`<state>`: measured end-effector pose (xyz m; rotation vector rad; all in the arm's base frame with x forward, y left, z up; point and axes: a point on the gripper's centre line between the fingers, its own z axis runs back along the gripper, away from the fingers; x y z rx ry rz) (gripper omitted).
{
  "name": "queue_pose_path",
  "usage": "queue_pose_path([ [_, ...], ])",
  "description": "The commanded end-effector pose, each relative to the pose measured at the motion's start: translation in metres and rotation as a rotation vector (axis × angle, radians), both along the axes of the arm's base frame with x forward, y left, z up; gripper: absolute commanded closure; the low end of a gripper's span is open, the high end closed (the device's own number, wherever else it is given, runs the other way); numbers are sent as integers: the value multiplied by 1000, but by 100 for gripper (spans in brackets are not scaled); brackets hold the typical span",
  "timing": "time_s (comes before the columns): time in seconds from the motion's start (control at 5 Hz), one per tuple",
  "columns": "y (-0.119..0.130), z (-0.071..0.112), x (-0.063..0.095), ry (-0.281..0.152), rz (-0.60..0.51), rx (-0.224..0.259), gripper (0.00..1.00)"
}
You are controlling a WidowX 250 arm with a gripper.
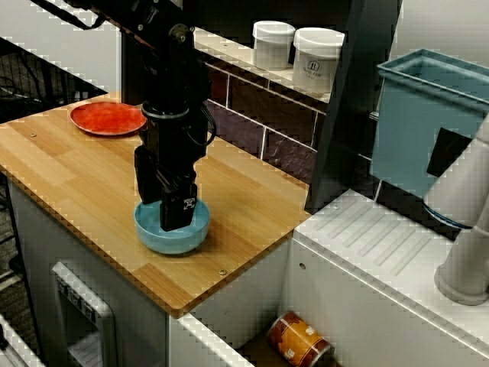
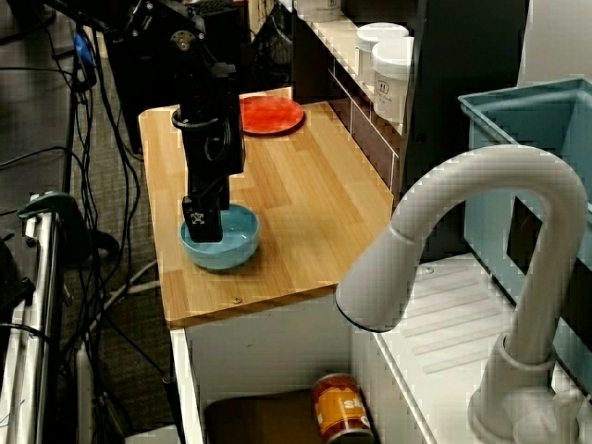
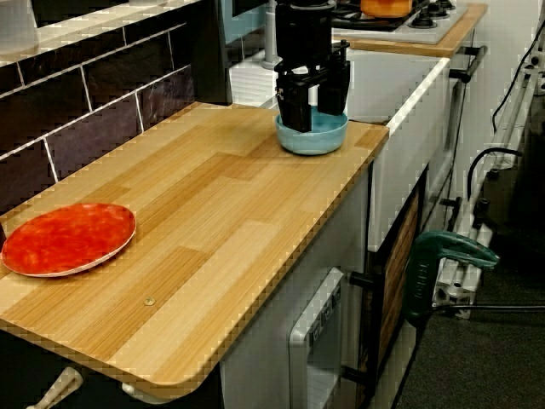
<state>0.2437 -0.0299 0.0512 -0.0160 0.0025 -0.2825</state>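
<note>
A light blue bowl [image 1: 191, 237] [image 2: 237, 246] [image 3: 312, 141] stands near the front corner of the wooden counter [image 1: 84, 183]. My black gripper [image 1: 164, 215] [image 2: 205, 231] [image 3: 313, 111] points straight down over it, its fingers [image 3: 292, 106] apart and lowered to the rim. In the view along the counter, the bowl's blue inside shows between them. One finger [image 1: 177, 210] covers the bowl's far-left rim in the view from above; whether it touches is not clear. Nothing is held. A red plate [image 1: 107, 118] [image 2: 270, 115] [image 3: 68, 239] lies at the counter's far end.
Two white jars [image 1: 273, 44] [image 1: 317, 60] stand on the tiled ledge behind. A teal bin [image 1: 420, 122] and a white faucet [image 2: 462, 213] are by the sink, where an orange can [image 2: 340, 407] lies. A stove with an orange pot [image 3: 387, 7] is beyond.
</note>
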Motion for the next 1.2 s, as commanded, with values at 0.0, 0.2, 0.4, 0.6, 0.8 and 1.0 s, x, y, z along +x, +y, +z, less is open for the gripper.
queue_pose_path([
  [0.0,0,0,0,0,0,0,0],
  [0.2,2,25,0,54,-38,45,0],
  [0.4,13,47,-2,77,-45,34,0],
  [0.6,22,57,-6,54,-35,22,0],
  [0.8,30,40,-5,23,-16,37,0],
  [1.0,41,17,3,-60,109,2,0],
])
